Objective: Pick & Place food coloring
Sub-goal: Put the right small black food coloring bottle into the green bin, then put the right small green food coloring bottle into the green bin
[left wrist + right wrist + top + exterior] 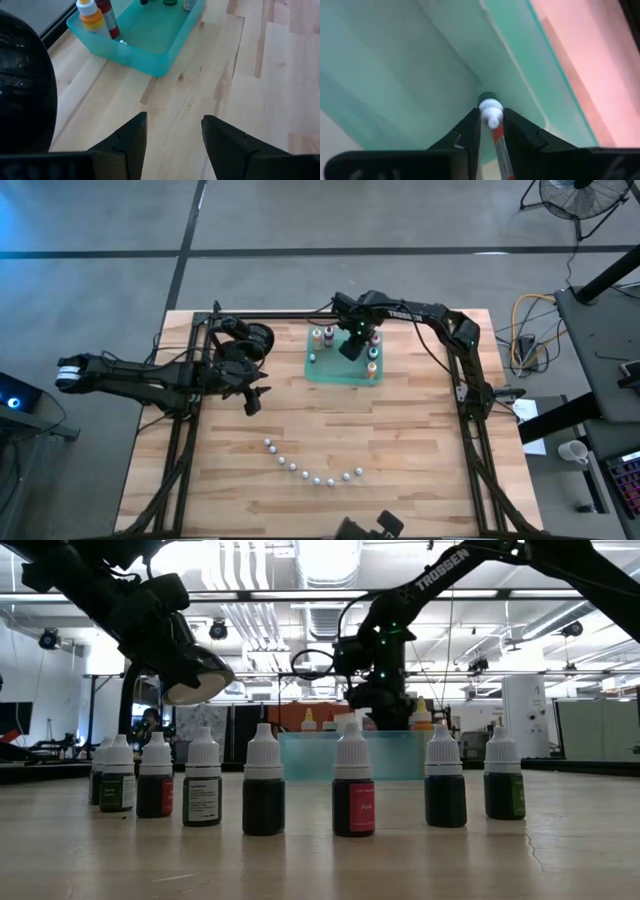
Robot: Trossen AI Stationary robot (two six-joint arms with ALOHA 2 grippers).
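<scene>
Two arms over the wooden table, only one at work. The green tray sits at the far middle; several bottles already stand along its edges, and a curved row of small bottles waits on the near side, well apart from the tray

Right gripper hangs inside the tray. In its wrist view the fingers sit close together on either side of a small bottle, white cap toward the camera, long axis running along the fingers and down to the tray floor. Bottle appears upright in the tray, so a release looks near; whether the pads press it or have just slackened I cannot tell

Left gripper waits beside the tray's left side, fingers apart and empty; it is the arm nearer the row
</scene>
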